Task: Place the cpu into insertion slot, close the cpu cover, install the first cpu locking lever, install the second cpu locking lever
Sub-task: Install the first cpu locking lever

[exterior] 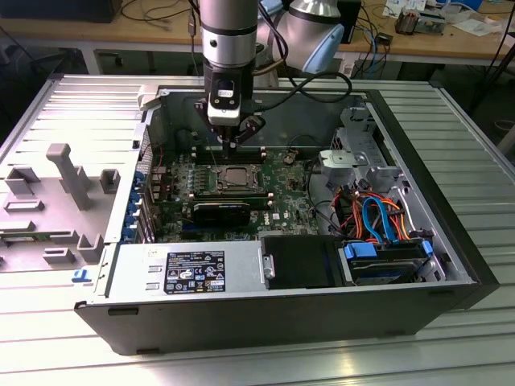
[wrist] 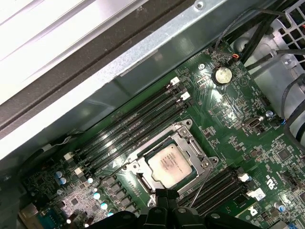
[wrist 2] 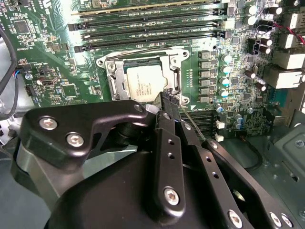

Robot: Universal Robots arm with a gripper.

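Note:
The cpu (wrist 2: pixel 145 87) lies in the insertion slot (wrist 2: pixel 114 86), its silver-grey top showing through the window of the cpu cover (wrist 2: pixel 139 59), which lies flat over it. In the first wrist view the cpu (wrist: pixel 170 163) and cover (wrist: pixel 189 139) look the same. One thin wire lever (wrist 2: pixel 138 49) lies low along the socket's memory-slot side. A second wire lever (wrist: pixel 201 187) stands tilted up beside my fingertips. My gripper (wrist 2: pixel 167 101) is shut, its tips at the socket's edge, just off the cpu. In the exterior view the gripper (exterior: pixel 232 145) hangs over the socket (exterior: pixel 236 178).
The green motherboard (exterior: pixel 282 181) sits inside an open black computer case (exterior: pixel 241 314). Long memory slots (wrist 2: pixel 147 26) run beside the socket, with capacitors (wrist 2: pixel 224 71) on another side. A drive cage and coloured cables (exterior: pixel 378 217) fill the exterior view's right. A grey fixture (exterior: pixel 68 173) stands at the left.

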